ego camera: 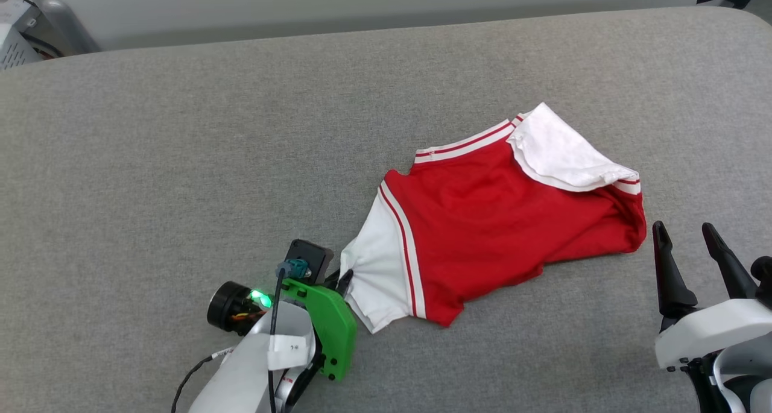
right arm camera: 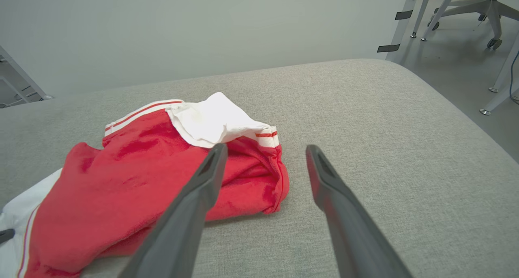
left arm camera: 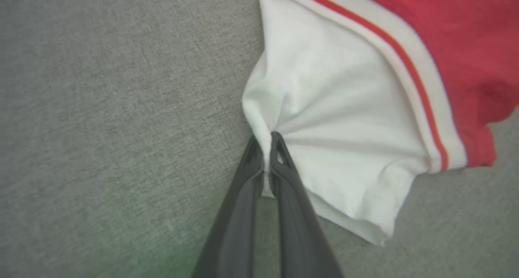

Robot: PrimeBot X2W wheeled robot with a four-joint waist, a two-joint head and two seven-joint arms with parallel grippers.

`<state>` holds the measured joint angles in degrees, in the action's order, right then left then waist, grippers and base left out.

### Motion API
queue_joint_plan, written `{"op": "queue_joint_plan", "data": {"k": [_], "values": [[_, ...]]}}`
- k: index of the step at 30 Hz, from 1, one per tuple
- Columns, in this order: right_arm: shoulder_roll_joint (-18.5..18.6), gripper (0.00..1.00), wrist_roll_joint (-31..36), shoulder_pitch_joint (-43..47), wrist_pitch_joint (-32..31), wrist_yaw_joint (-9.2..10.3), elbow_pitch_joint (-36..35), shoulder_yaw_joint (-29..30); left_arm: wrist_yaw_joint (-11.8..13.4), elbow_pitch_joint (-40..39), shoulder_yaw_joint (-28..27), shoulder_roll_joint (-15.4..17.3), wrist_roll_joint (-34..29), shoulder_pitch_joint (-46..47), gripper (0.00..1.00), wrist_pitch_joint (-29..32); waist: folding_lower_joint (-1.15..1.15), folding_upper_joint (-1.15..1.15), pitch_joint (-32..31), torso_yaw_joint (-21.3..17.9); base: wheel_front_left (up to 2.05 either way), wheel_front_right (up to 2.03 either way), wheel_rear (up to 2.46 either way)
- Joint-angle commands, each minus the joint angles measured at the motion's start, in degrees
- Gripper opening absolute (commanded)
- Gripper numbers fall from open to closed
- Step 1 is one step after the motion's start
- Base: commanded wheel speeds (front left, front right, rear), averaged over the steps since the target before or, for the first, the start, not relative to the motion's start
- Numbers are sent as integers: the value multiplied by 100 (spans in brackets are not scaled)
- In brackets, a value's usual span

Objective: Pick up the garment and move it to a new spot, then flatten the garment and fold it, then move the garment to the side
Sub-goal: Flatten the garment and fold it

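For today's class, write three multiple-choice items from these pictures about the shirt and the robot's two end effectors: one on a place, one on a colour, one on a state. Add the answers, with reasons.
1. Where does the left end effector grip the shirt?
A. the red body
B. a white sleeve
C. the striped neckline

2. What colour is the shirt's body?
A. blue
B. green
C. red

3. How is the right end effector?
A. open, holding nothing
B. shut on the shirt
C. shut on nothing

Answers:
1 B: in the left wrist view its fingers pinch bunched white cloth at the sleeve's edge.
2 C: the cloth between the white sleeves is red.
3 A: its fingers stand wide apart with nothing between them, beside the shirt.
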<state>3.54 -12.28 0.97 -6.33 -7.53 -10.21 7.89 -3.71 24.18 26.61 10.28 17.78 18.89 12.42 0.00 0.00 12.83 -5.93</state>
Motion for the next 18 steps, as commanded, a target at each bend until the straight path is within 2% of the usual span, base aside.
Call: {"op": "queue_joint_plan", "data": {"k": [1, 7, 10, 14, 18], "values": [[-22, 100, 31, -75, -9, 4, 25, 6, 72, 114, -60, 72, 43, -48, 0, -60, 0, 0, -106, 100, 0, 0, 0], [-30, 100, 23, -32, -46, 4, 140, -21, 218, -281, -368, 111, 169, 23, 0, -677, 0, 0, -375, 322, 0, 0, 0], [-37, 100, 11, -6, -78, 4, 194, -71, 341, -563, -623, 269, 198, 92, 0, -1024, 0, 0, -482, 408, 0, 0, 0], [-44, 100, 6, 13, -109, 4, 254, -100, 461, -697, -918, 450, 325, 56, 0, -1159, 0, 0, -495, 449, 0, 0, 0], [-51, 100, 28, 36, -148, 4, 332, -96, 542, -556, -1109, 619, 476, -127, 0, -1019, 0, 0, -448, 461, 0, 0, 0]]}}
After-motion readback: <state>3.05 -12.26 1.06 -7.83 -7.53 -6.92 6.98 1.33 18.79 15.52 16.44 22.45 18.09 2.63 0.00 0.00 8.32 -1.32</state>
